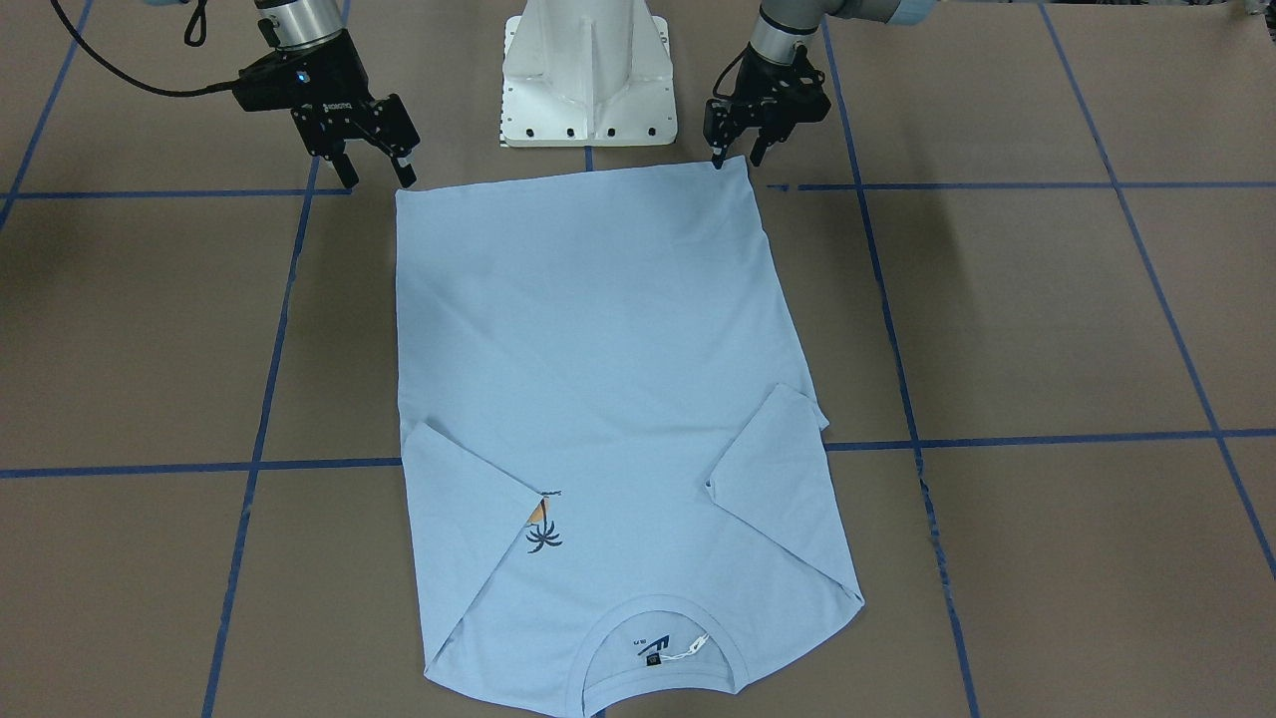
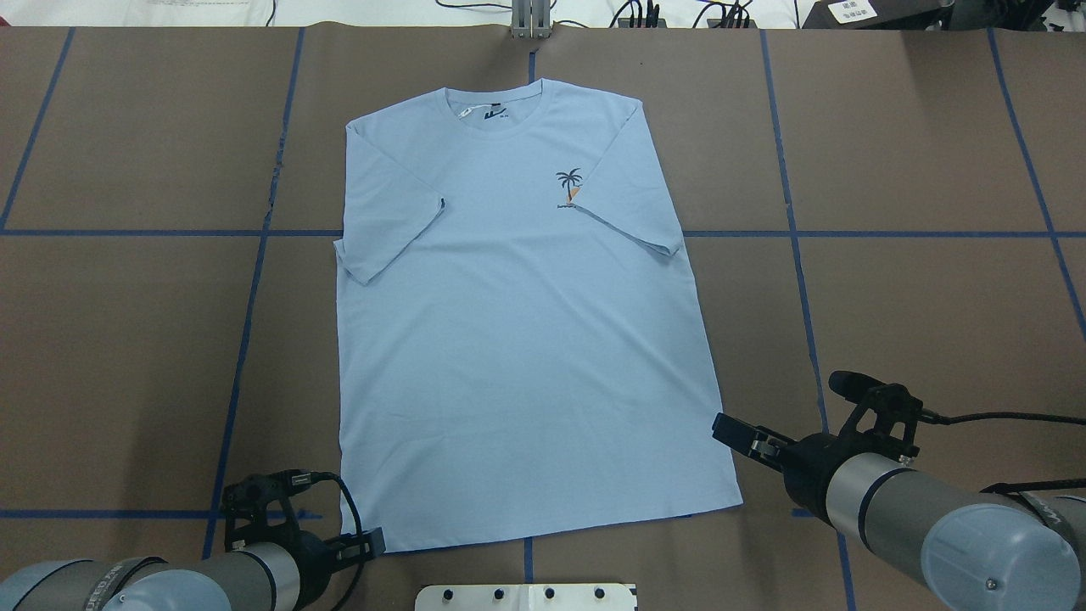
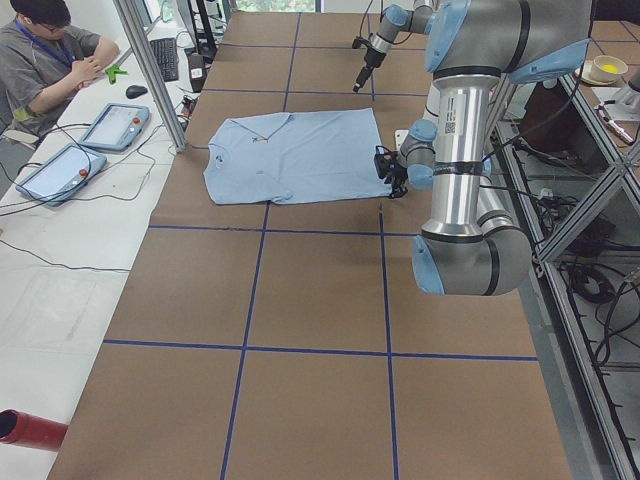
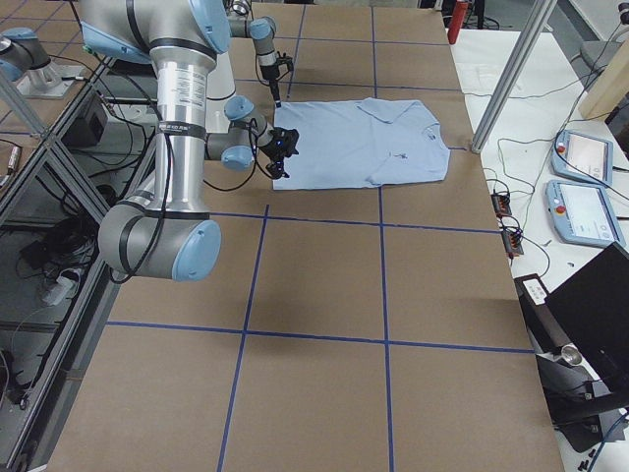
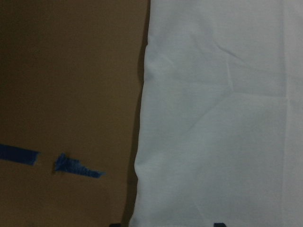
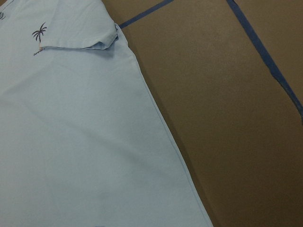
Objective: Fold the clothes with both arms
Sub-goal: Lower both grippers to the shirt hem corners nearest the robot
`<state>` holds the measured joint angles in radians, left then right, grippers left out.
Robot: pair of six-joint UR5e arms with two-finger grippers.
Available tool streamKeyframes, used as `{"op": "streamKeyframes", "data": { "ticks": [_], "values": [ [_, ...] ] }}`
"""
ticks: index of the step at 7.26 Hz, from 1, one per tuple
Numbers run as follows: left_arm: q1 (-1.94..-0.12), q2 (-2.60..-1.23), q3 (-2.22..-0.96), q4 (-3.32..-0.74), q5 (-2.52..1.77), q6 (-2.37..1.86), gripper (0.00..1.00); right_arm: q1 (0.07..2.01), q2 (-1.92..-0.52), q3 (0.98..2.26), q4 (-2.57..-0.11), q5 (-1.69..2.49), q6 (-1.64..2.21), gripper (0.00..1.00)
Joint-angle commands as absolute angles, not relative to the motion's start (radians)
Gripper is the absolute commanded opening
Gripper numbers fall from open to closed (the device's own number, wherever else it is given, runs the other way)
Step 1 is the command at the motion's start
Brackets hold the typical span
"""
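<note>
Light blue T-shirt (image 1: 598,329) lies flat, front up, on the brown table (image 1: 1047,319). Its hem is nearest the white pedestal base (image 1: 588,80) and its collar is on the side away from the base. Both sleeves are folded in over the chest, and one covers the edge of the palm print (image 1: 543,537). To one side of the base, the left gripper (image 1: 737,160) is at a hem corner with its jaws partly open; one fingertip is seemingly at the cloth edge, contact unclear. To the base's other side, the right gripper (image 1: 376,178) is just off the other hem corner, jaws wide, holding nothing.
</note>
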<state>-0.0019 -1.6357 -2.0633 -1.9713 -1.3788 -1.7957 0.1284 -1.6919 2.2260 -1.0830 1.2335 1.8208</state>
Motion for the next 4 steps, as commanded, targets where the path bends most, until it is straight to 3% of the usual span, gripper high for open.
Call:
{"op": "streamKeyframes", "data": {
  "ticks": [1,2,3,4],
  "values": [
    [-0.002,-1.638,-2.060,-1.971,-1.378,-1.798,0.53,0.126,-1.692,2.226,-1.083,1.229,1.821,0.97],
    [0.000,-1.640,-2.060,-1.971,-1.378,-1.798,0.44,0.126,-1.692,2.224,-1.083,1.227,1.821,0.97],
    [0.000,-1.643,-2.060,-1.971,-1.378,-1.798,0.30,0.126,-1.692,2.224,-1.083,1.227,1.821,0.97],
    [0.002,-1.641,-2.060,-1.971,-1.378,-1.798,0.27,0.124,-1.692,2.224,-1.083,1.227,1.821,0.97]
  ]
}}
